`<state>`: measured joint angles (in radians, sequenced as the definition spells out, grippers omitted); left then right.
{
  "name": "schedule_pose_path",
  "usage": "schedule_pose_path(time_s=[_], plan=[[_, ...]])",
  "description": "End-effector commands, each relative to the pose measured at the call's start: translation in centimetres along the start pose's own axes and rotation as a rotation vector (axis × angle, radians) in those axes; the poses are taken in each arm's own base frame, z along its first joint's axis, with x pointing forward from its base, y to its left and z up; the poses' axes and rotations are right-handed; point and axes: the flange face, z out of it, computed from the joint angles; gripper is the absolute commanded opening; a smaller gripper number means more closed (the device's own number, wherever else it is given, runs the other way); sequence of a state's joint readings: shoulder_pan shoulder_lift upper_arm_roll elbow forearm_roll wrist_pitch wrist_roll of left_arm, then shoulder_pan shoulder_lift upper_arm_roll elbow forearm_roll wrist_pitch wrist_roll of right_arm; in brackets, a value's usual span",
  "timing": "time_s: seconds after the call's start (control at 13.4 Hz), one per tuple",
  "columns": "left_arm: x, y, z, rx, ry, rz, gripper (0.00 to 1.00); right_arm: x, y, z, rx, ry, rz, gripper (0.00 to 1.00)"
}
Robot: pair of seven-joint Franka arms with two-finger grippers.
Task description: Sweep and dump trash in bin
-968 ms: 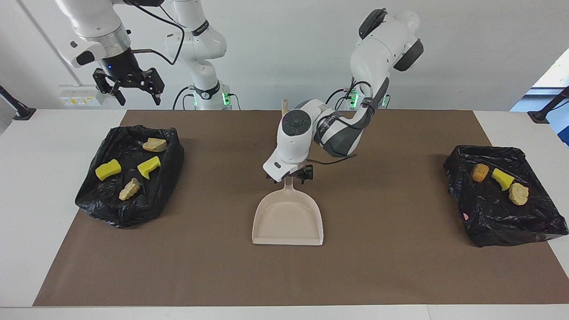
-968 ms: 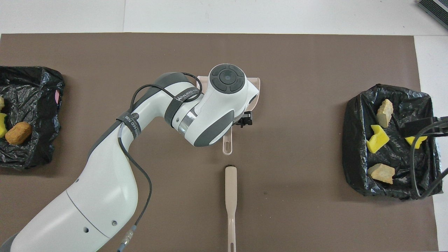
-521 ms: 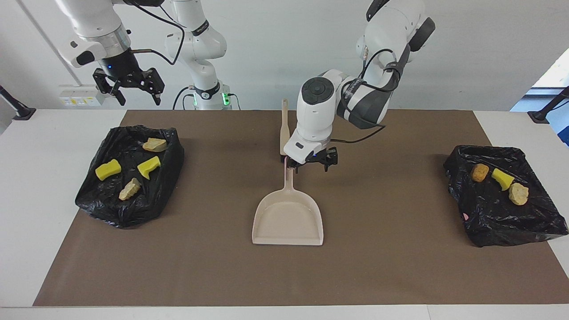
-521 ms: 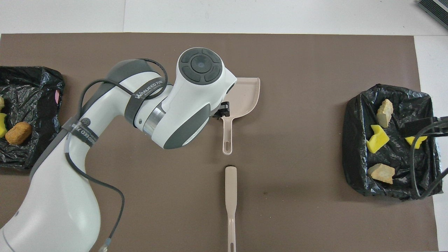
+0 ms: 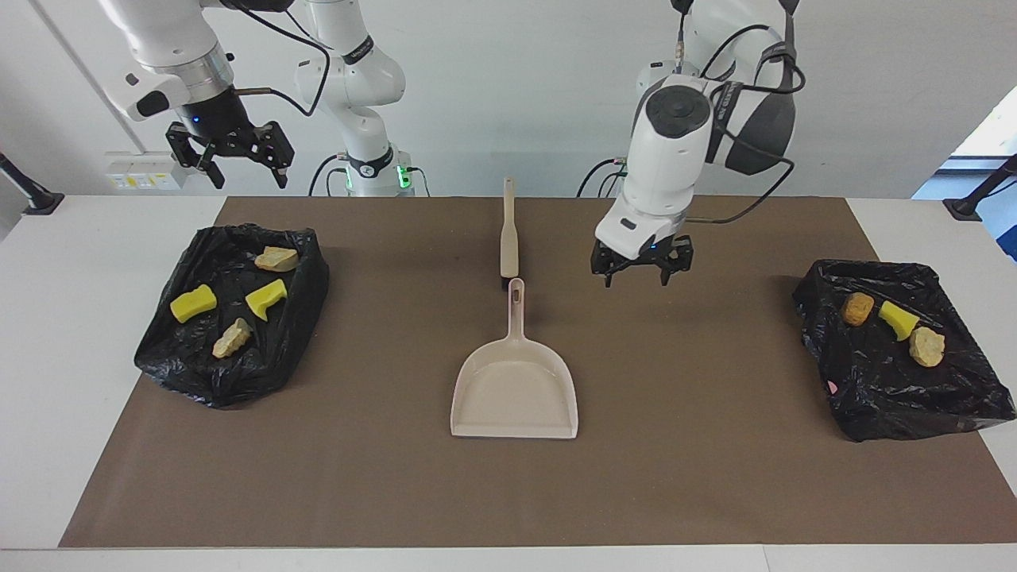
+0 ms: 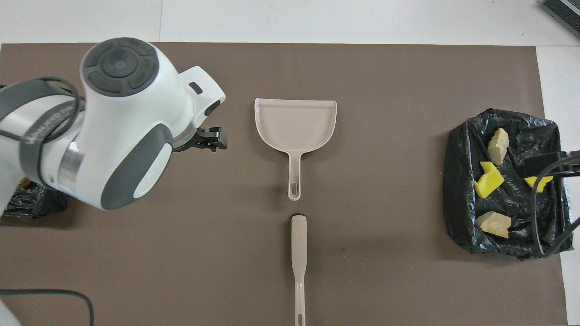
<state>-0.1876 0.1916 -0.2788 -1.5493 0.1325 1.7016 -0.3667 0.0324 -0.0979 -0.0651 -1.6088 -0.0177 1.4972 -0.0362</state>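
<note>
Both grippers are empty now. The left gripper hangs with its fingers spread wide over the bare brown mat, between the dustpan and the black bin bag at the left arm's end. One second ago it was low at the dustpan's handle, so it has let go, lifted, and moved away toward its own side. The dustpan itself has not moved: it lies flat in the middle of the mat, its handle pointing to the robots, and its tray is empty. The brush lies just beside the handle's end, nearer to the robots, and in line with it.

The right gripper, also wide open, waits in the air above the black bin bag at the right arm's end.

No trash is left on the mat. Four scraps lie in the bag at the right arm's end, and three scraps lie in the other bag; one of these three seems orange-brown, though it is small in the view. I judge that sweeping and dumping are finished, and that the left arm is only retreating after putting the tool down.
</note>
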Motion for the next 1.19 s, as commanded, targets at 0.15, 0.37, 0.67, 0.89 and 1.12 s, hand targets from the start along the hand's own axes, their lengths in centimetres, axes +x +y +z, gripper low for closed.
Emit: schedule_pose_path(time_s=[0.15,0.37,0.67,0.89,1.12], plan=[[-4.0,-6.5,-3.1,0.024,-0.005,0.036,1.00,-0.3,0.2,-0.3,0.017,0.016,-0.019,1.00],[-5.2,-10.5,-4.3,-0.020,0.002,0.046,1.00,-0.3,0.1,-0.3,0.017,0.016,-0.021,1.00],[-5.9,-15.4,-6.3,-0.033,0.033,0.050,1.00,-0.3,0.1,-0.3,0.017,0.016,-0.021,1.00],[-5.9,-17.3,-9.4,-0.037,0.055,0.022,1.00,-0.3,0.1,-0.3,0.017,0.016,-0.021,1.00],[-5.6,-19.1,-11.3,-0.043,0.065,-0.007,1.00,-0.3,0.1,-0.3,0.017,0.016,-0.021,1.00]])
